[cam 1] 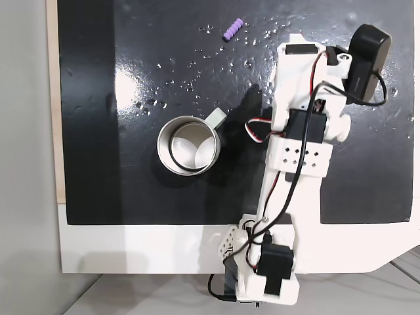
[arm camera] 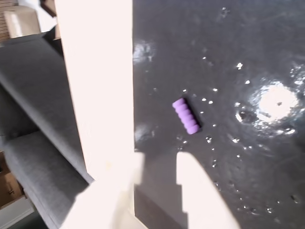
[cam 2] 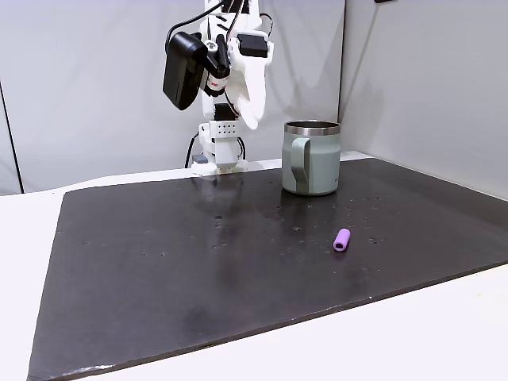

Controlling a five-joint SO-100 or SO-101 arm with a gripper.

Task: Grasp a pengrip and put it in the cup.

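The pengrip (cam 1: 232, 28) is a small light-purple ribbed cylinder lying on the black mat near its top edge in a fixed view; it also lies right of centre in front of the cup (cam 2: 341, 239). The grey-green cup (cam 1: 188, 146) stands upright mid-mat, handle toward the upper right. My gripper (cam 2: 250, 117) hangs high in the air above the mat, well away from both. In the wrist view the pengrip (arm camera: 186, 116) lies just beyond the gripper (arm camera: 157, 160), whose two white fingers show a gap of bare mat between them and hold nothing.
The black mat (cam 1: 118, 79) is flat and glossy, resting on a white table (cam 1: 131, 249). My arm's base (cam 1: 266, 275) sits at the table's near edge. Grey walls (cam 2: 95, 95) stand behind the table. A grey sofa (arm camera: 33, 119) lies past the table edge.
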